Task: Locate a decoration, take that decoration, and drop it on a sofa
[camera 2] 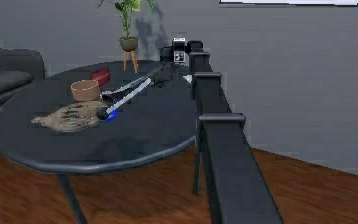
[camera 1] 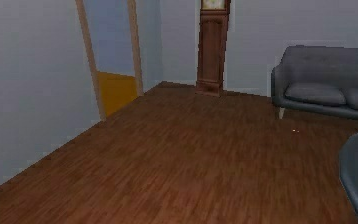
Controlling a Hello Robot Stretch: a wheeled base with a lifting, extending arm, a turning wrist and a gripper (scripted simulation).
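From the wrist over the far part of the round table (camera 2: 157, 130), the gripper (camera 2: 171, 58) is reaching back left at the end of the arm (camera 2: 222, 150). I cannot tell whether it is holding anything, since things are lying on the tabletop right at it. Just beside the wrist, toward the arm side view's left, a potted plant (camera 2: 129, 40) is standing at the table's far edge. I am judging the flat brown piece (camera 2: 72, 118) nearer the front edge the likeliest decoration, though the plant could also be one. A long pale finger of the gripper is reaching slantwise to that brown piece, with a bowl (camera 2: 85, 90) and a red thing (camera 2: 100, 76) beside it. So the coming reach is probably calling for no shift toward the plant. The sofa (camera 1: 322, 85) is sitting across the wooden floor in the forward view.
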